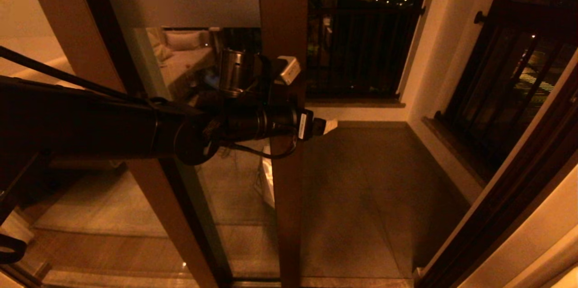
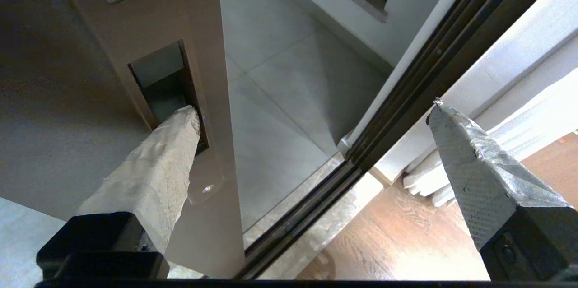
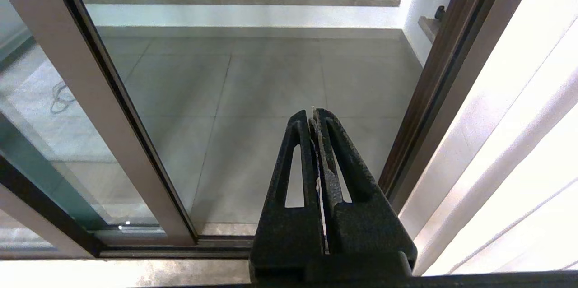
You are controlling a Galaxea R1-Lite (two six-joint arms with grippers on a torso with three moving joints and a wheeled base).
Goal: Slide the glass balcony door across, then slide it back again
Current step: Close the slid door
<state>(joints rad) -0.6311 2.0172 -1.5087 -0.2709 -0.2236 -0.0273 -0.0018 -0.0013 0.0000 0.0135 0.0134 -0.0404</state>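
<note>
left end effector [image 2: 311, 107]: spread wide, one fingertip [image 2: 183, 121] in the slot handle [image 2: 167, 87] | glass balcony door [image 1: 212, 98]: partly open (balcony floor [image 1: 370, 197] beside it) | right end effector [image 3: 314, 118]: pressed together, parked

Tall glass balcony door [image 1: 216, 112] with clear, glossy pane, a frosted matt band near the top, and a smooth brown metal-looking stile [image 2: 198, 30] with satin sheen. Left gripper [image 2: 311, 107] fingers [image 2: 158, 175] wrapped in wrinkled, rough grey-white tape over matt black plastic. Right gripper [image 3: 314, 118] of grainy matt black plastic. Balcony floor [image 3: 271, 80] of smooth, matt grey tiles. Indoor floor [image 2: 397, 234] of glossy, grained brown wood.
</note>
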